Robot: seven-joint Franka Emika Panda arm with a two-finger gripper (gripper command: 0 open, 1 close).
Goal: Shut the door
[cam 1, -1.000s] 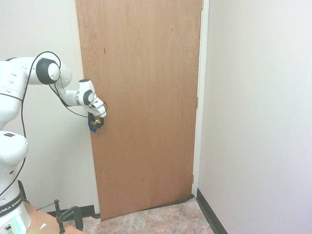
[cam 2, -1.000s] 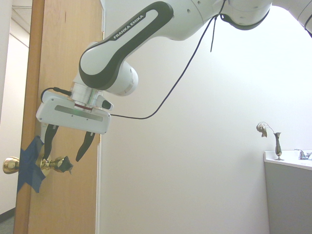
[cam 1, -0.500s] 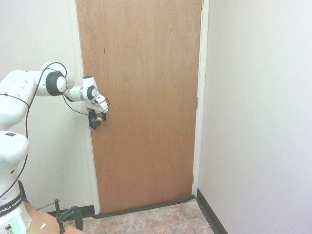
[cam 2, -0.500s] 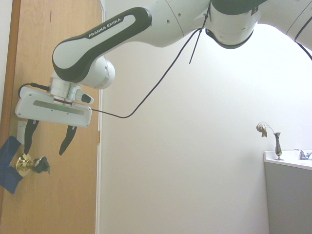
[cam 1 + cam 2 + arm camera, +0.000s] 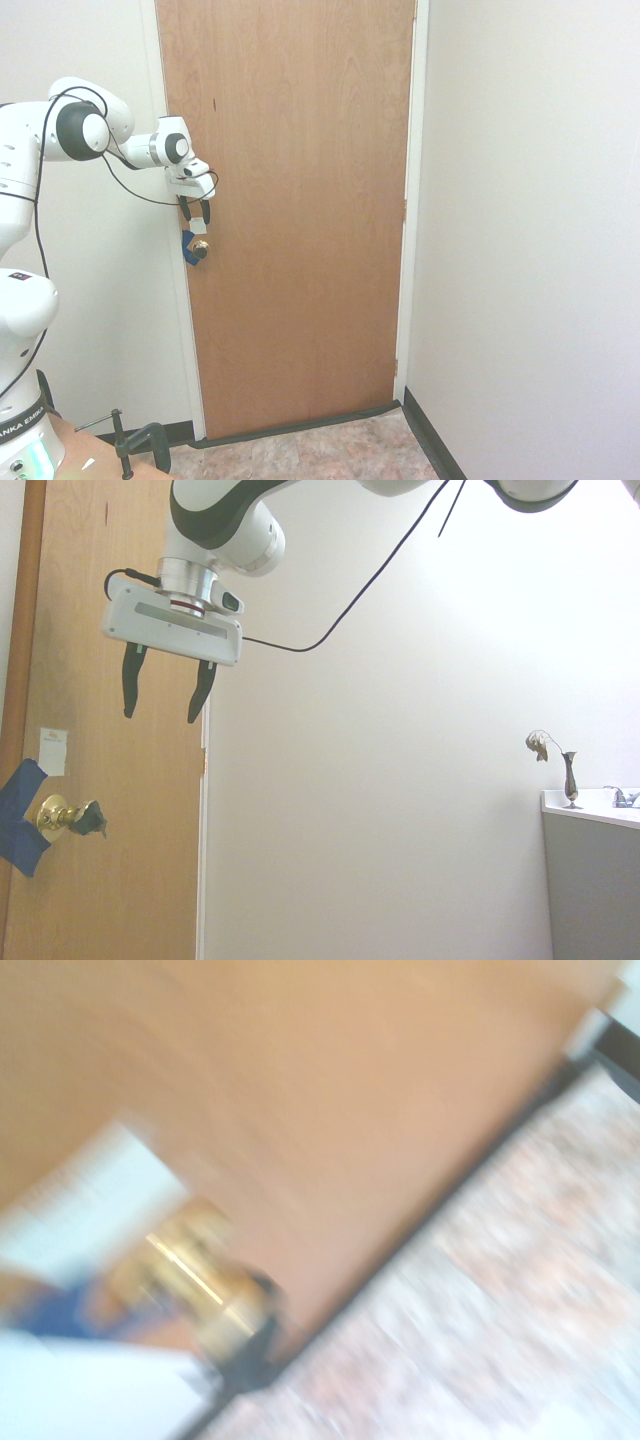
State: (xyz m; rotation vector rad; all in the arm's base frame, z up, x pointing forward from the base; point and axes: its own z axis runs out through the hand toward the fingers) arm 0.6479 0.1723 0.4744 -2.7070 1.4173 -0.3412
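White arm | dark-grey joint bands | black cable | dark, curved fingers

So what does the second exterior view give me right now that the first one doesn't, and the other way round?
Only the second exterior view shows the vase with its dried stem, on the white counter beside a faucet.

Only the first exterior view shows the door's bottom edge, the mottled floor and the black clamp.

Both show the door in its frame, the brass knob, the blue tape, the white label above the knob, and the open hand, above the knob and holding nothing.
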